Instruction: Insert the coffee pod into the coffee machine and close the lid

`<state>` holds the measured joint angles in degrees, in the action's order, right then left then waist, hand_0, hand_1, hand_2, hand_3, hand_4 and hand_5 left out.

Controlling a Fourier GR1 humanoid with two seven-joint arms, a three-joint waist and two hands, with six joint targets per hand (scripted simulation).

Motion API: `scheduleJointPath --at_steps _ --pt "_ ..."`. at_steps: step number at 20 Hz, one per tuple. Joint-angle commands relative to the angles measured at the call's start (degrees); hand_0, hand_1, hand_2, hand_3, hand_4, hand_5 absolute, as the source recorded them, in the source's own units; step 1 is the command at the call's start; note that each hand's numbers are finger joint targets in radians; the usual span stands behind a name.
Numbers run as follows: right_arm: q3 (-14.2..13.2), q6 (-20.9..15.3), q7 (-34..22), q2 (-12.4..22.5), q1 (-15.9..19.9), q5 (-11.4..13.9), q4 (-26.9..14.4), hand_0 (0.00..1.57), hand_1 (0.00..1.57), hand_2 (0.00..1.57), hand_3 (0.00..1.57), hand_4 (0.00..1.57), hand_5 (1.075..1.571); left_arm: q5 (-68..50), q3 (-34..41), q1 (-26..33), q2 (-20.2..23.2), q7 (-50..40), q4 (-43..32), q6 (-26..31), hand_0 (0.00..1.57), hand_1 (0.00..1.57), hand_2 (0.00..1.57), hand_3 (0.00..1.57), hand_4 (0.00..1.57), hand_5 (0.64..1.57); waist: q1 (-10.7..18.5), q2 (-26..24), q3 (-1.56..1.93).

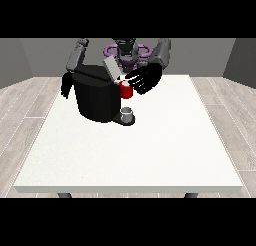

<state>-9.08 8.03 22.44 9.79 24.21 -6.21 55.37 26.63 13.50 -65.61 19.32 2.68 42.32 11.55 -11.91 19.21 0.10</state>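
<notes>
The black coffee machine (97, 97) stands on the white desk (150, 150), close to the robot. Its lid (111, 68) is tipped up and back, so the hole on top is open for the pod. That is why the lid stands like that: the pod has to go in first, and only then can the lid come down.

The hand at the view's right (146, 79) reaches in at the top of the machine. Its dark fingers (135, 82) are spread a little and curl around something small and red, which looks like the coffee pod (123, 81). The pod sits right at the fingertips, just above the open top of the machine and just under the raised lid. I think the hand holds it there to line it up with the hole before letting go.

Below the fingers, a small grey cup (127, 111) waits on the machine's tray.

The hand at the view's left (66, 85) hangs beside the machine, away from the pod. I cannot tell how its fingers lie, or if it touches the machine.

The pod does not look fully in yet, and the lid is not shut.
</notes>
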Motion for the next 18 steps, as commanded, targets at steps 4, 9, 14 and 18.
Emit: scheduleJointPath --at_steps 4,9,14,18 --pt "-5.0 1.2 3.2 2.6 -5.7 -2.3 -8.7 0.0 0.0 0.0 0.0 0.35 1.571 -5.3 -2.0 11.5 -10.8 6.2 4.7 3.5 0.0 0.0 0.0 0.0 0.0 1.571 9.9 -8.5 -0.06" --pt "-7.4 2.9 5.8 4.0 -11.5 -4.1 -10.4 0.0 0.0 0.0 0.0 0.26 1.571 -11.7 1.2 22.8 -13.4 12.7 6.1 6.5 0.0 0.0 0.0 0.0 0.0 1.571 15.4 -14.7 -0.11" --pt "-5.2 1.9 9.0 0.3 -19.7 -2.5 -8.9 0.0 0.0 0.0 0.0 0.23 1.571 -13.6 -0.1 37.8 -16.6 19.1 6.3 9.8 0.0 0.0 0.0 0.0 0.27 1.571 16.5 -24.5 -0.15" --pt "1.6 1.3 4.7 -2.8 -22.9 1.5 -1.4 0.0 0.0 0.0 0.0 0.0 1.571 -14.4 1.2 46.6 -14.5 21.3 4.8 10.6 0.0 0.0 0.0 0.0 0.3 1.571 12.2 -29.7 -0.19"
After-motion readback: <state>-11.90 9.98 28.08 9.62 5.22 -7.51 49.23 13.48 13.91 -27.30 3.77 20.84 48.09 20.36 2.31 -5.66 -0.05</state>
